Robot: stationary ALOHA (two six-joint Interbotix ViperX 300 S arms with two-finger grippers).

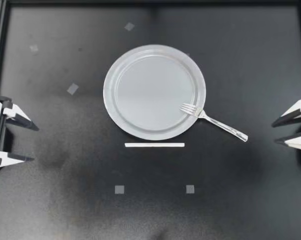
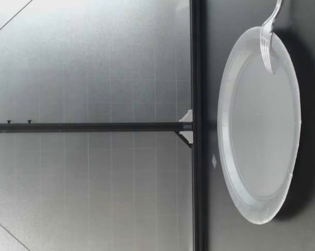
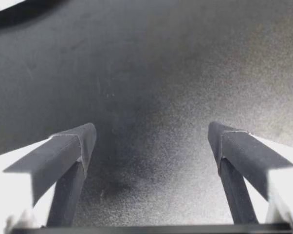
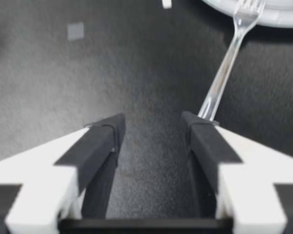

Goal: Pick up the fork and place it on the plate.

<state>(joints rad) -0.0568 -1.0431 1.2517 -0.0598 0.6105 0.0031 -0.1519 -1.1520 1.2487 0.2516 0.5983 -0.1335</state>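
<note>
Clear plastic fork rests tines-on-rim of grey plate, handle on table toward its right edge; left gripper and right gripper fingers spread.

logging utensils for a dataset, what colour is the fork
Clear, colourless. The fork shows best in the top view, against the black table.

The fork is glossy and clear, the plate pale, smooth and matt, like paper. The tabletop is matt black and finely grained; my left gripper and my right gripper pair matt black fingers with white plastic.
</note>
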